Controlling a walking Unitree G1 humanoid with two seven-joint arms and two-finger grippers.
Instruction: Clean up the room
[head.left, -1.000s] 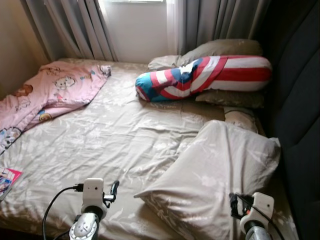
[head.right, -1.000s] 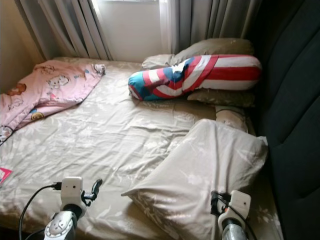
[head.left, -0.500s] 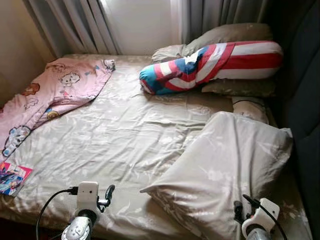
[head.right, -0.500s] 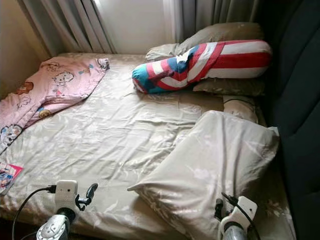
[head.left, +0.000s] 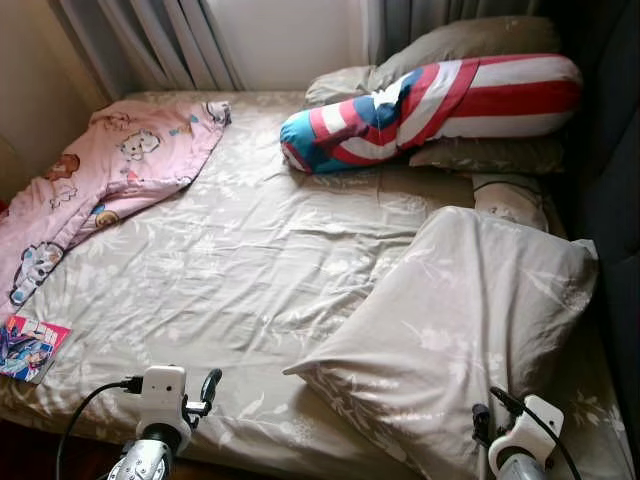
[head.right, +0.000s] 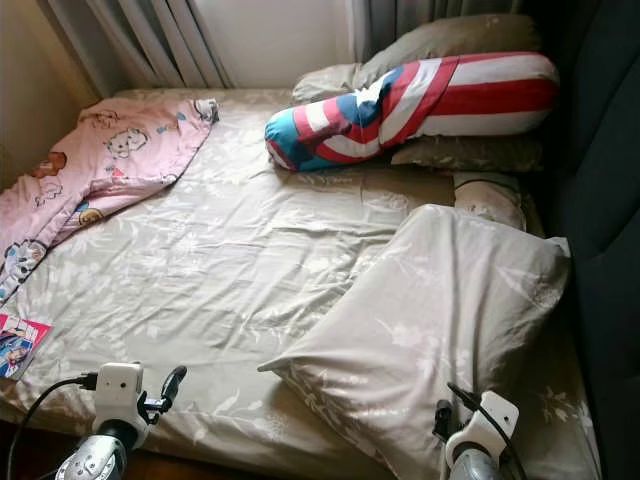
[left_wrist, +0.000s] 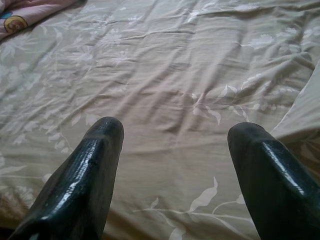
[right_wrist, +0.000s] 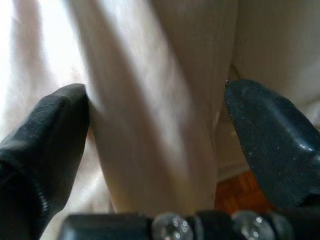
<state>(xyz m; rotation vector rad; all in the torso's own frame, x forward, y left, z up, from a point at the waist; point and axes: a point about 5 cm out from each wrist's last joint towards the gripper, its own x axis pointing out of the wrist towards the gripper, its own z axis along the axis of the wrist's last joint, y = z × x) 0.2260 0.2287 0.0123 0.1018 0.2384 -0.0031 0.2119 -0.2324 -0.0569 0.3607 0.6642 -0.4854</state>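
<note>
The pink blanket (head.left: 95, 190) runs off the head view's left edge. The booklet (head.left: 28, 347) is cut at that edge too, its cover too small to read. A small cushion (head.left: 508, 198) is half hidden behind the big pillow (head.left: 470, 330). In the right wrist view, pale cloth (right_wrist: 150, 110) is blurred between the gripper's fingers (right_wrist: 45, 135).

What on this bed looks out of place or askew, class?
The big beige pillow lies skewed across the bed's right side, one corner pointing toward the foot. A pink cartoon blanket is bunched along the left edge, and a colourful booklet sits at the left corner near the foot.
</note>
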